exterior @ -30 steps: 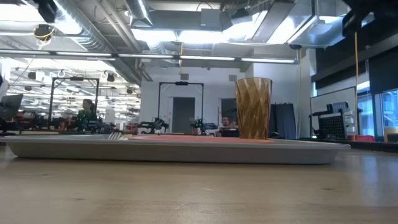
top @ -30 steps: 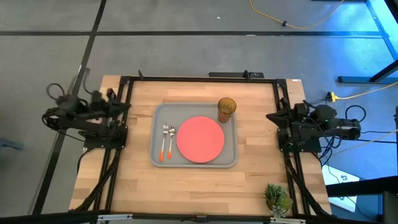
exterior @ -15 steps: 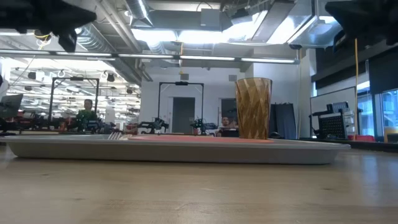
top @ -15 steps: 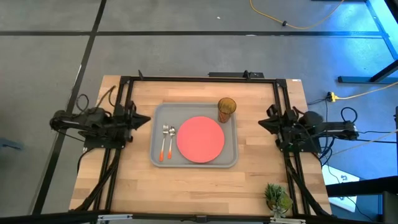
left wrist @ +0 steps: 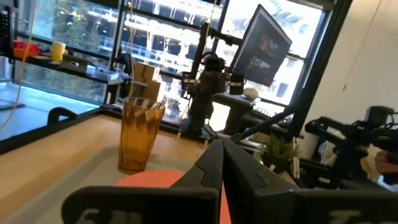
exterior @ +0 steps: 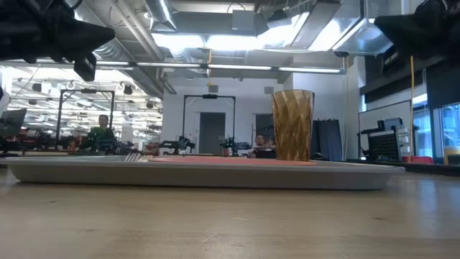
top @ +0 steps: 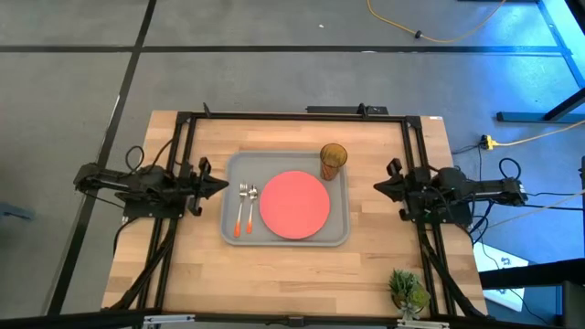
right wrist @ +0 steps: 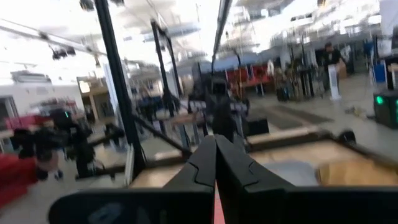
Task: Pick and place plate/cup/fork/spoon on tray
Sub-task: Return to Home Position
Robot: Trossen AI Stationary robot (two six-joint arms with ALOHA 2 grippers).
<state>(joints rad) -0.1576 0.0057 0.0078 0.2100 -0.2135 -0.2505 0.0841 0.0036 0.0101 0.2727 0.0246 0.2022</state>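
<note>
The grey tray (top: 233,164) lies at the table's middle. On it rest the coral-red plate (top: 294,204), the amber cup (top: 333,161) upright at its far right corner, and the fork (top: 240,208) and spoon (top: 250,206) side by side left of the plate. My left gripper (top: 223,184) is shut and empty, above the table just left of the tray. My right gripper (top: 378,186) is shut and empty, right of the tray. The cup (left wrist: 138,134) and plate (left wrist: 149,179) also show in the left wrist view.
A small potted plant (top: 408,291) stands at the table's near right corner. Black frame rails (top: 183,137) run along the table's left, right and far sides. Bare wood (top: 274,274) lies between the tray and the near edge.
Both arms have swung from their folded poses at the table's sides and stretched inward toward the tray: the left gripper toward the table's right, the right gripper toward its left. The tableware has stayed still.
</note>
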